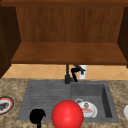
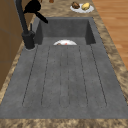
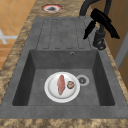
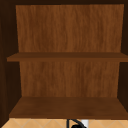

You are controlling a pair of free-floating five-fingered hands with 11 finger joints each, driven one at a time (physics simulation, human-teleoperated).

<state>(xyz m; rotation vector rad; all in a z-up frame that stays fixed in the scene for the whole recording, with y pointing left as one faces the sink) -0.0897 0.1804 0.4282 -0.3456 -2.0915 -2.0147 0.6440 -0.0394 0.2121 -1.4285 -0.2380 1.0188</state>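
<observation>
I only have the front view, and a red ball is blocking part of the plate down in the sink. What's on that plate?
Observer: The right side view looks straight into the basin. The plate holds a long reddish piece and, beside it, a small round brown piece.
Operator: And the white shape cut off at my right edge?
Observer: In the left side view it is a second plate on the counter past the basin. It has a brown item and a yellow item on it.
</observation>
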